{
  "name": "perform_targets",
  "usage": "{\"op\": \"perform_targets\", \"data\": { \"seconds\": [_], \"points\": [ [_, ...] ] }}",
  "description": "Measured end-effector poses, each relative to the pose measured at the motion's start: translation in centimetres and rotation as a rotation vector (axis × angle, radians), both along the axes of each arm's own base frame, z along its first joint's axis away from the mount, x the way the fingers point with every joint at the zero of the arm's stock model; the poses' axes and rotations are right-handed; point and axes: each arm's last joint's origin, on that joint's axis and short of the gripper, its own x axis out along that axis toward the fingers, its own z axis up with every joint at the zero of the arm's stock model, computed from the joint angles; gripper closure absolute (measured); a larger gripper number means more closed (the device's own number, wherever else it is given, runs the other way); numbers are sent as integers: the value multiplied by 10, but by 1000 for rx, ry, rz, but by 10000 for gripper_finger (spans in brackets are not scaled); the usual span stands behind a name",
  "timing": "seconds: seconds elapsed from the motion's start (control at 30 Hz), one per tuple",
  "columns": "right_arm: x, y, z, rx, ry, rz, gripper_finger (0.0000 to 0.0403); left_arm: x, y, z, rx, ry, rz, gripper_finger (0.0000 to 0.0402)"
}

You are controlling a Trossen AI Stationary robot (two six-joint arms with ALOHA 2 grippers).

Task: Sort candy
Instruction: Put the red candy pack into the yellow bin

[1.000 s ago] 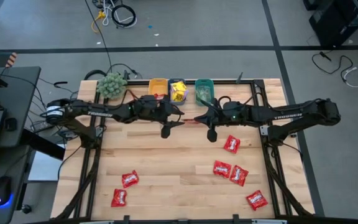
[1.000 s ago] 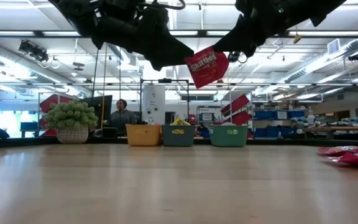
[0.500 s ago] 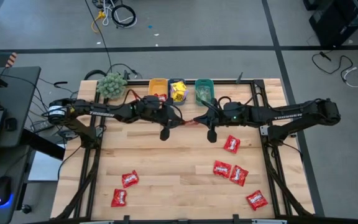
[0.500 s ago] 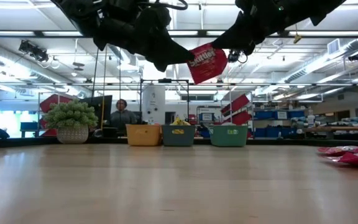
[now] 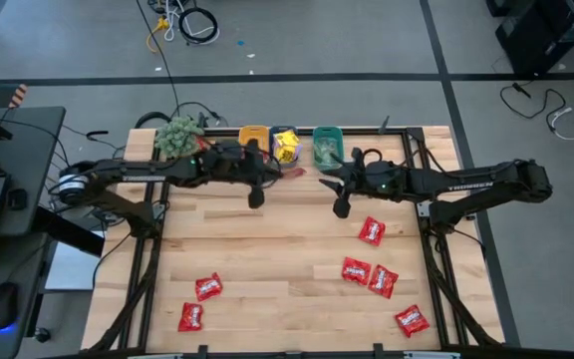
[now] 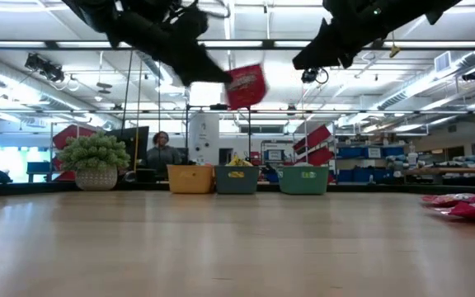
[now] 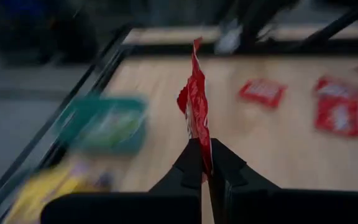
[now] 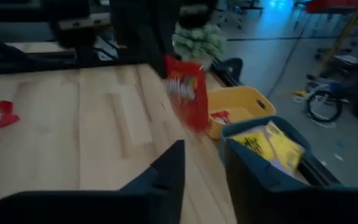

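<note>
The left claw [image 7: 202, 163] is clamped on a flat red wrapped candy packet [image 7: 195, 99], pinching its lower edge so the packet stands on edge between the dark fingers. In the high view the left claw [image 5: 272, 172] hangs above the far part of the pale wooden bench [image 5: 267, 259], just in front of the row of three small plastic bins: the orange bin [image 5: 253, 136], the dark blue bin [image 5: 285, 145] holding yellow packets, and the teal bin [image 5: 327, 143] with what look like pale green pieces, though they are too small to be sure.

The right claw [image 8: 201, 163] stands with its fingers apart and empty, near the left one and level with it above the bench.

The step in hand is carrying the red packet to its bin. A red packet seems to lie in the orange bin already, so that is likely the target. To do it well, the left arm should bring the packet squarely over that bin, lower it inside the rim, and only then let go, since a light, flat packet can flutter sideways.

Other red packets [image 5: 371, 231] lie on the bench nearer the front, some right, some left [image 5: 207, 287]. A fuzzy green plant-like ball [image 5: 178, 136] sits beside the orange bin.
</note>
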Motion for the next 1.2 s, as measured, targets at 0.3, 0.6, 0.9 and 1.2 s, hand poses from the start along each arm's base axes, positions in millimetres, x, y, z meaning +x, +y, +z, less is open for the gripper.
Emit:
{"op": "perform_targets", "data": {
  "seconds": [0.3, 0.6, 0.9, 1.2],
  "points": [
    [-5, 0, 0, 11, 23, -22, 254, -47, 53, -13, -9, 277, 437, 401],
    [-3, -1, -3, 16, 38, -28, 253, -51, 112, -53, -101, 325, 503, 401],
    [-4, -2, -4, 15, 49, -33, 252, -48, 122, -66, 15, 397, 491, 333],
    [-4, -2, -5, 18, 55, -34, 252, -44, 106, -55, 35, 392, 442, 258]
  ]
}}
